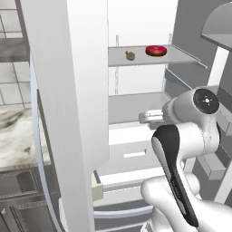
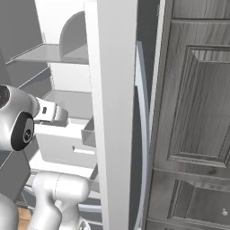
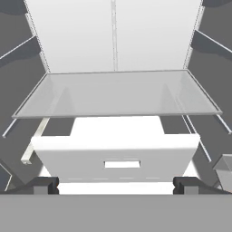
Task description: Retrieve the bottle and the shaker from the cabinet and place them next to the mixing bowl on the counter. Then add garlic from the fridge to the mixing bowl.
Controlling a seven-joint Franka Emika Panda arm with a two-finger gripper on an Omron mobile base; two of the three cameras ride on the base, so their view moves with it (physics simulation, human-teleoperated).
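So at this point it looked like the garlic step: the tall white-grey fridge [image 1: 72, 113] was standing open and the white arm was reaching into it, so I'd guess the bottle and shaker part was already out of the way, though none of that was on screen.

The small round tan-brownish garlic bulb [image 1: 130, 55] was sitting on the upper grey shelf [image 1: 181, 55], top centre of the left base view, just beside a red ring-shaped donut [image 1: 156, 50] to its right. They looked close but not touching.

The two-finger claw [image 3: 116, 183] was way lower. In the hand view its dark fingertips [image 3: 43, 185] sat far apart at the bottom corners, spread fully and holding nothing. It was pointed at the white drawer [image 3: 115, 154] with the slot handle, under a clear glass shelf [image 3: 118, 93] mid-frame. In the left base view the hand sat around middle right, well below the garlic and a bit to its right.

My read: the next move needed the hand to lift up to that top shelf, line up on the bulb, and stay off the donut. Small round thing, so it could roll if nudged.
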